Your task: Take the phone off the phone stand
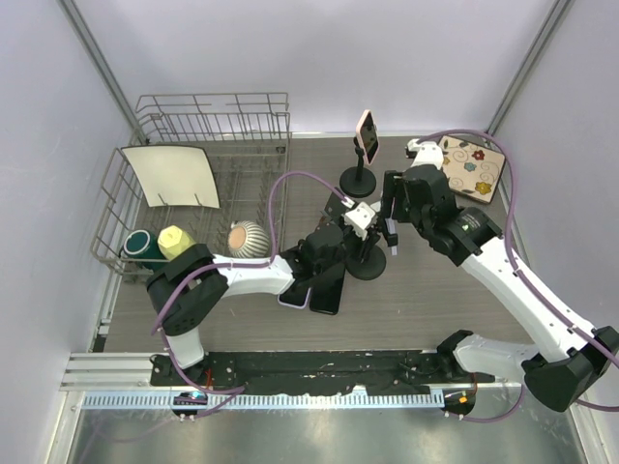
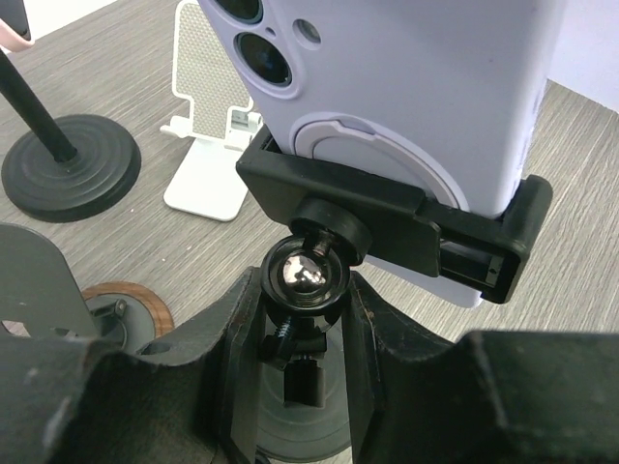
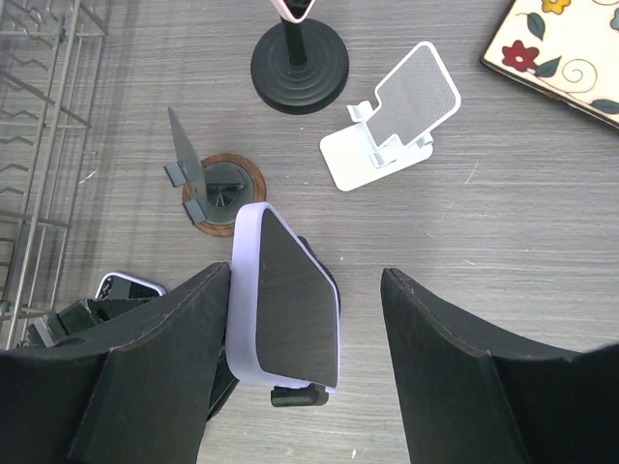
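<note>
Nearest the bases, the left gripper (image 2: pixel 302 324) pinches the ball-joint neck of the black clamp-type phone stand (image 2: pixel 387 217), bracing it. The lavender-cased phone (image 2: pixel 406 87) sits clamped in its cradle. The right gripper (image 3: pixel 305 290) straddles the phone with its jaws spread. The next move is likely to close on the phone. Beyond, a white folding stand (image 3: pixel 387 135) and a black round-based pole stand (image 3: pixel 300 63) crowd the way out.

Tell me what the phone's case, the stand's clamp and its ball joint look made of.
Phone case: pale lilac, matte, likely silicone or soft plastic; no glare, rounded edges. Clamp: black matte plastic, moulded look. Ball joint: polished metal, probably steel; mirror-like reflections.
</note>
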Available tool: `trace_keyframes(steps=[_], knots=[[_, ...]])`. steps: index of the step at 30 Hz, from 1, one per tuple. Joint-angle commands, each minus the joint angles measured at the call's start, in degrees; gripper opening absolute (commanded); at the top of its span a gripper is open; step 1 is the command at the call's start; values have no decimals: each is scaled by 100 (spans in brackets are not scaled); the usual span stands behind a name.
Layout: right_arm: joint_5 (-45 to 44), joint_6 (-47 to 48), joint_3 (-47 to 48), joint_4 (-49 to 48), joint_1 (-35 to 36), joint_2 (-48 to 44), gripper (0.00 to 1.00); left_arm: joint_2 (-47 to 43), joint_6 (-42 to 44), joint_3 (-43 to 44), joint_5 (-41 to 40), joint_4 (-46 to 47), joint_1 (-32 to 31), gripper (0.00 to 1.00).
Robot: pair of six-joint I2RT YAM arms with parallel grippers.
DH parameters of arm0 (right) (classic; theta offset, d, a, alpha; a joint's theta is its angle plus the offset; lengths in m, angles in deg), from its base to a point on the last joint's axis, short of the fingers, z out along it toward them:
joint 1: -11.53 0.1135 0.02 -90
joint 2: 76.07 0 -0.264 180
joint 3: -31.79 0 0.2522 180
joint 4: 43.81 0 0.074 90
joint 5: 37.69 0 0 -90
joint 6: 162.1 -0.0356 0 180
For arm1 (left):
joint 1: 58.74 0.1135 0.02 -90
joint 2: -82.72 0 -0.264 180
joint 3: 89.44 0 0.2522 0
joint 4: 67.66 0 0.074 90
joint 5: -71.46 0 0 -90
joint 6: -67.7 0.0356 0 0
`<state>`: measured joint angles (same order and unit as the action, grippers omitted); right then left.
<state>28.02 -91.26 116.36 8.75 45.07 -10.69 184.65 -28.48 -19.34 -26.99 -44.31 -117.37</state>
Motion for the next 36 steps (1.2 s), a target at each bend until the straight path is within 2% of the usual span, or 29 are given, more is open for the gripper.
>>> trace_keyframes(steps=[1,6,9,10,12,13,19,24,27,30,36], knots=[[460,0,-383,-611,100,-8,68,-94,117,44,-306,-186,1,0],[22,0,-655,-611,100,-175,65,-129,46,-44,-359,-81,1,0],[-330,-18,-787,-611,109,-386,56,-138,11,-79,-412,-19,1,0],[-383,-35,-831,-637,100,-447,49,-121,-6,-88,-421,-10,1,0],[-418,-88,-962,-751,100,-605,40,-112,-24,-88,-430,-1,1,0],[-418,-193,-1007,-804,91,-658,32,-103,-33,-105,-430,34,1,0],[-559,-571,-1718,-1489,91,-1176,11,-147,-243,-246,-325,253,36,0],[-182,-396,-2351,-2376,91,-1423,11,-173,-332,-290,-131,359,80,0],[-119,-291,-2335,-2448,83,-1353,25,-147,-279,-316,-8,421,71,0],[-119,-194,-2299,-2562,91,-1221,32,-147,-235,-316,141,464,71,0],[-181,17,-2343,-2957,91,-967,35,-156,-130,-334,212,447,71,0]])
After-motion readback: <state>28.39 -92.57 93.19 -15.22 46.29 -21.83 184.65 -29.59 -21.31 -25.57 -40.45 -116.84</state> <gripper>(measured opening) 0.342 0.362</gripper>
